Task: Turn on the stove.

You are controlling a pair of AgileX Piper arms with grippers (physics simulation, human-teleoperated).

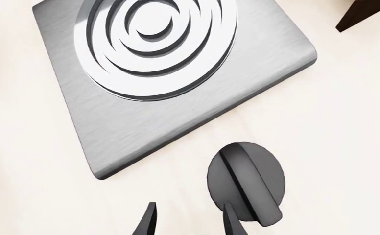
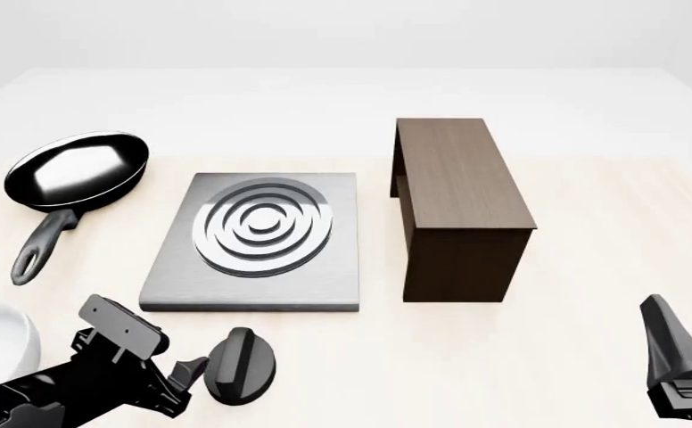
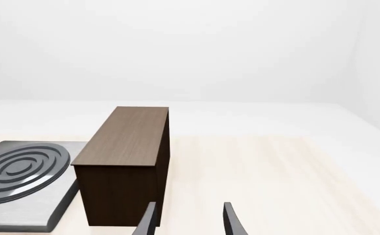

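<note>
left gripper (image 2: pixel 192 370) spread, fingers apart just left of the knob (image 2: pixel 242 366), near the stove (image 2: pixel 257 236). right gripper (image 3: pixel 186 220) spread, near right of the cabinet (image 2: pixel 459 209).

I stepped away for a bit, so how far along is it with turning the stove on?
Done: the left gripper has reached the knob in front of the stove. In hand: its open fingers are lining up on the knob's ridge, not gripping. Left: grasp and turn. The right gripper waits, open.
</note>
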